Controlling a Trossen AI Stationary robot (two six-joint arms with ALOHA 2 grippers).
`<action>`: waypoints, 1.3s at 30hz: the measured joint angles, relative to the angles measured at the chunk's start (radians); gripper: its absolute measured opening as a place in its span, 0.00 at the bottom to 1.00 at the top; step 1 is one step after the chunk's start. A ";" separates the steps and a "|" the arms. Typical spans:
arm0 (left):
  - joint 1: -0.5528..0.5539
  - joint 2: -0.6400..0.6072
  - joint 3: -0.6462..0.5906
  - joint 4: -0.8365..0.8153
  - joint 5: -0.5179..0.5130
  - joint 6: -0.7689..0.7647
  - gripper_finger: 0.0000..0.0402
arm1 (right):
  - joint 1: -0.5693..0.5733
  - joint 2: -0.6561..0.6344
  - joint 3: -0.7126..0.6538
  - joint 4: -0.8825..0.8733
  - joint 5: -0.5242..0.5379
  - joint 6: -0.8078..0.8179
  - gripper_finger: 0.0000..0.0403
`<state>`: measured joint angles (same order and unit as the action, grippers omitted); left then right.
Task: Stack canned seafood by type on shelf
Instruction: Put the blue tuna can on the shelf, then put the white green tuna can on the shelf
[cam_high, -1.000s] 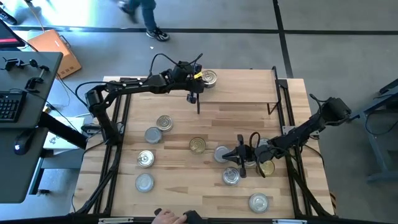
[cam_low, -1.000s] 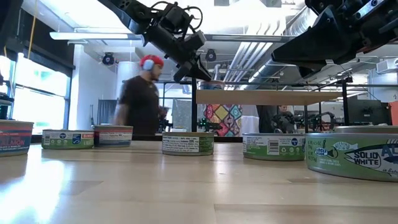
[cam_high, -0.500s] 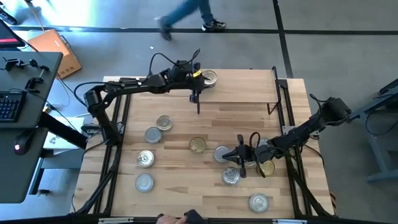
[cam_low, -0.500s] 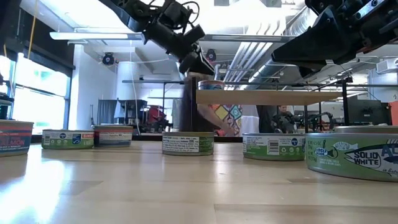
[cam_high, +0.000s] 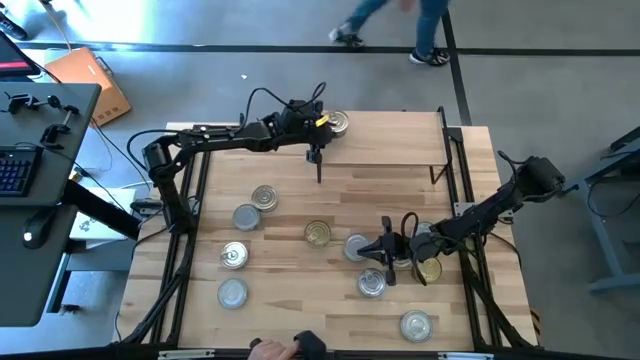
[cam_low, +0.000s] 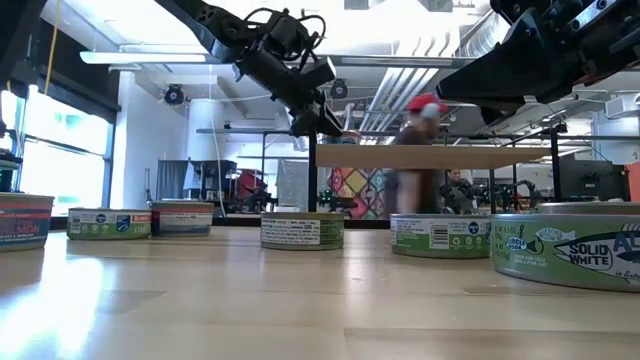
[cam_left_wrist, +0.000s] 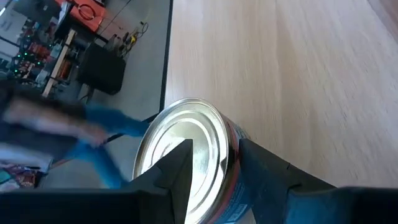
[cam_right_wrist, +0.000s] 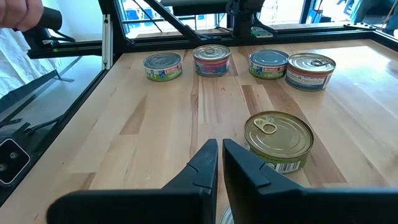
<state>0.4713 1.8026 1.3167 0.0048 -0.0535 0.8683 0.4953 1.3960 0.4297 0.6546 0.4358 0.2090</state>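
The surface (cam_high: 300, 210) is a butcher-block top carrying the scattered tins, and the shelf (cam_high: 400, 150) stands along its far edge on thin black legs. On the shelf's left end sits 1 silver tin (cam_high: 337, 124). That is the only can up there; the rest lie loose on the surface below, among them a gold-lidded tin (cam_high: 317, 234) near the middle and a cluster of 4 silver-lidded ones on the left.

The change is at the left hand (cam_high: 318, 124). A second ago its fingers were nearly shut by the tin at the shelf; now the wrist view shows them parted to a narrow gap, 1 finger crossing the shiny lid and the other beside the labelled wall, so the hand looks wider open, though whether the pads are fully clear of the can I cannot tell. The tin itself has not shifted between the earlier overhead pictures and this one. My reading is that the first placement is as good as made and the arm's next job is to back off without nudging the can.

The right hand (cam_high: 388, 250) has not moved over the same second: it hangs low over the near right of the surface with its fingers pressed together and nothing between them, the gold-lidded tin just ahead of it in its wrist view.

Behind the far edge a person has walked across the floor from left to right.
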 joint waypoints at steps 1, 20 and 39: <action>0.000 -0.001 0.000 0.000 -0.006 0.000 0.30 | 0.000 0.000 0.000 0.000 0.000 0.000 0.04; -0.210 -0.215 -0.009 -0.286 -0.093 -0.183 0.28 | 0.000 0.000 0.003 -0.008 -0.073 -0.160 0.04; -0.741 -0.310 -0.642 0.302 -0.134 -0.622 0.01 | -0.054 0.000 0.272 -0.749 -0.024 0.038 0.51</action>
<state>-0.2701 1.4926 0.6748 0.3068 -0.1877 0.2458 0.4412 1.3960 0.7022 -0.0944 0.4114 0.2466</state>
